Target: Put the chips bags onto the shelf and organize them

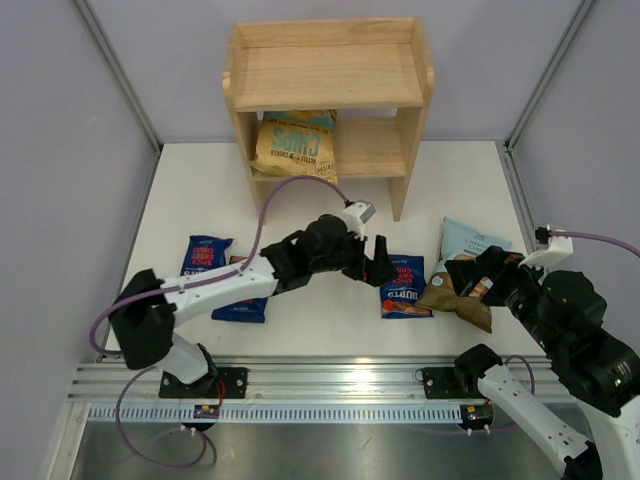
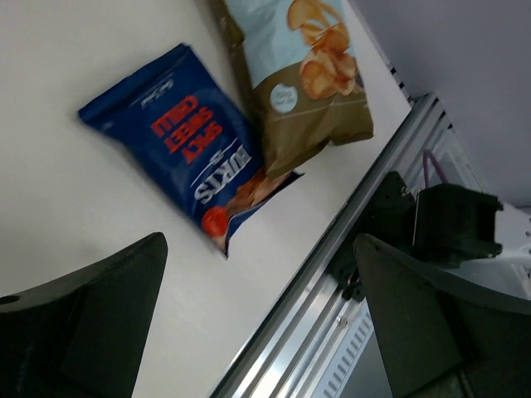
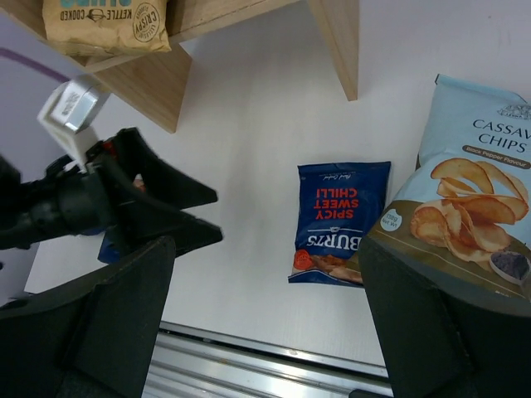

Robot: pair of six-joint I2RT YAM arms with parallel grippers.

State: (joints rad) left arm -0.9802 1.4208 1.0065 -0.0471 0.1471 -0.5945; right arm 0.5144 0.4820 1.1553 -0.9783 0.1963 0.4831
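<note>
While the left hand (image 1: 378, 262) (image 2: 261, 327) and the right hand (image 1: 478, 278) (image 3: 265, 332) both hang wide open and empty above the surface (image 1: 330, 215), one Burts bag (image 1: 403, 287) (image 2: 187, 166) (image 3: 338, 217) lies flat between them, just past the left hand's fingertips. Its corner touches the cassava chips bag (image 1: 465, 240) (image 2: 307, 75) (image 3: 473, 207), which lies directly under the right hand. A second Burts bag (image 1: 205, 253) and a third Burts bag (image 1: 245, 308) lie back along the left arm, well apart from that hand, and beyond it the large tan bag (image 1: 295, 143) (image 3: 104, 25) sits on the lower tier of the shelf (image 1: 330, 75).
</note>
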